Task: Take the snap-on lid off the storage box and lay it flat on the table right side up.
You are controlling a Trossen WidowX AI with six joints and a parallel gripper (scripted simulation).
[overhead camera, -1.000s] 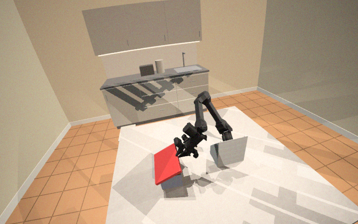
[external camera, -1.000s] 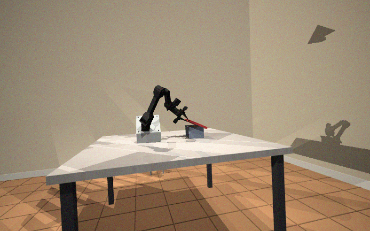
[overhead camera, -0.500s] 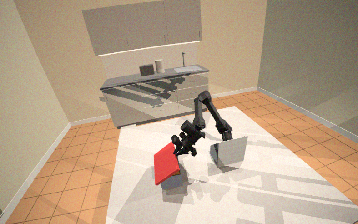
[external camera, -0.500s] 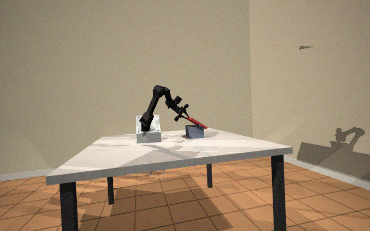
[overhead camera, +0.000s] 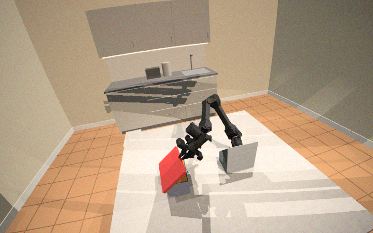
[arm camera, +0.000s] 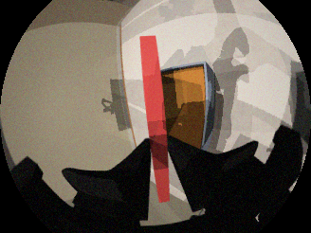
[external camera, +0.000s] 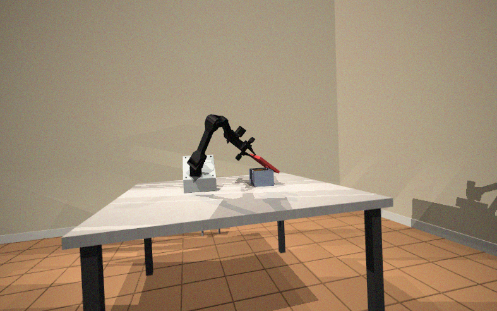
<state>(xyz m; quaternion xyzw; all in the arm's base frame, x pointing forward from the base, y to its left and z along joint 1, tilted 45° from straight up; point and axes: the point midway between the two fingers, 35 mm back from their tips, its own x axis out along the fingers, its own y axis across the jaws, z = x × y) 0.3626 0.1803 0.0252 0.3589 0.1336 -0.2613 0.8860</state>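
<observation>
The red lid [overhead camera: 171, 170] [external camera: 265, 163] [arm camera: 153, 90] is tilted steeply above the storage box, its edge near the arm raised and its far edge low, reaching past the box's far side. My gripper [overhead camera: 181, 157] [external camera: 252, 155] [arm camera: 157, 140] is shut on the lid's raised edge. The blue-grey storage box [overhead camera: 179, 189] [external camera: 262, 177] [arm camera: 209, 101] stands upright on the table, and its orange inside shows below the lid. Whether the lid's low side touches the box rim is hidden.
The white table [overhead camera: 283, 202] [external camera: 146, 222] carries the box and the arm's grey base block [overhead camera: 241, 159] [external camera: 199, 185], which stands a short way from the box. A kitchen counter [overhead camera: 164, 107] stands beyond the table.
</observation>
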